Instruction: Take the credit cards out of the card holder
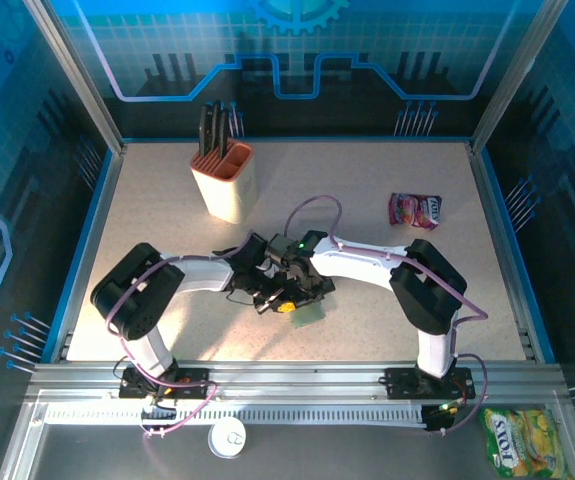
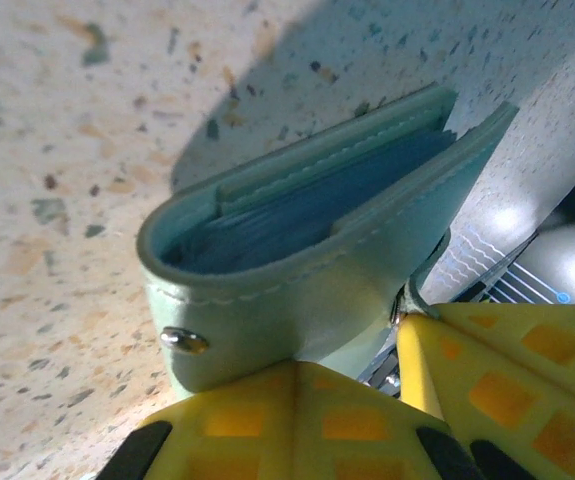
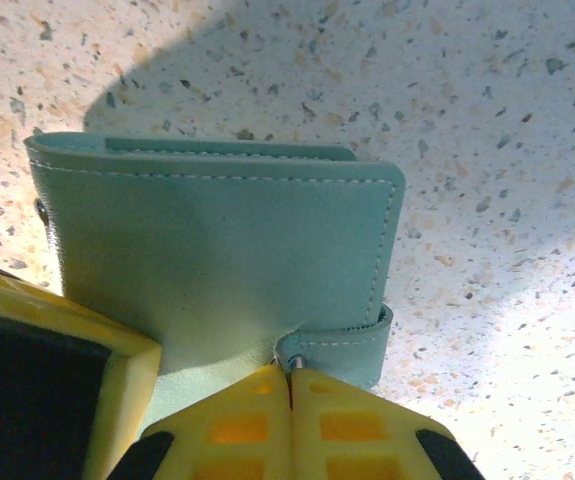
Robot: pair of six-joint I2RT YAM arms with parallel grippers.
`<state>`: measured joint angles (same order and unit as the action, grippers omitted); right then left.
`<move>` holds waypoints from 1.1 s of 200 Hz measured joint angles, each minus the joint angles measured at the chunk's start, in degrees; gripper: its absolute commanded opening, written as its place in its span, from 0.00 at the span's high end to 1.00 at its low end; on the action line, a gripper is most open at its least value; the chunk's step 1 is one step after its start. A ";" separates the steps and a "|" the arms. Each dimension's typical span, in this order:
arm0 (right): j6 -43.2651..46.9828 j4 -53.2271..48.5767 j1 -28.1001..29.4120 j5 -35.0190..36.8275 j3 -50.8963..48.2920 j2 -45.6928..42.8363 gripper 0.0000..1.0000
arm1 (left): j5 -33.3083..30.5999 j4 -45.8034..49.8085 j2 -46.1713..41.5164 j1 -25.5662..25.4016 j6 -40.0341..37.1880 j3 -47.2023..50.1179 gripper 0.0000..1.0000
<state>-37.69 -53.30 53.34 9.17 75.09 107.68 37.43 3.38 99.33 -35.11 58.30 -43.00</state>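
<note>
Mid-table, just ahead of the arm bases: small pale grey-green soft fold-over card holder, held btwn both arms. Left gripper is pinched tight on one panel edge. Right gripper is clamped on the snap strap. Flat blue plastic credit cards sit inside, panels slightly ajar. Holder prob. light and floppy, cards stiff and slick, so pin a panel and pinch an exposed card edge. Far: beige knife block, pink snack packet.

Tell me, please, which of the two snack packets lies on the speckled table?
The pink packet, at the table's far right; the yellow packet lies off it, past the near rail.
</note>
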 measured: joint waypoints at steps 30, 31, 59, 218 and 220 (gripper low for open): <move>0.90 -0.50 0.79 1.88 0.26 0.13 1.00 | 3.41 -0.72 1.99 1.18 0.02 -0.07 1.00; 0.90 -0.50 0.81 1.92 0.28 0.13 1.00 | 3.52 -0.72 2.05 1.20 0.02 -0.07 1.00; 1.55 -1.33 1.33 4.46 0.33 0.24 1.00 | 6.03 -2.27 3.56 1.60 0.20 -0.07 1.00; 1.75 -6.12 0.17 19.34 -4.50 -3.45 1.00 | 8.83 -7.67 6.10 1.25 0.42 0.02 1.00; 1.73 -5.99 0.13 19.30 -4.68 -3.76 1.00 | 8.83 -7.67 6.10 1.25 0.42 0.02 1.00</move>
<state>-35.97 -59.29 53.47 28.47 70.41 103.92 46.26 -4.29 105.43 -33.87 58.72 -42.98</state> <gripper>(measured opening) 0.063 0.053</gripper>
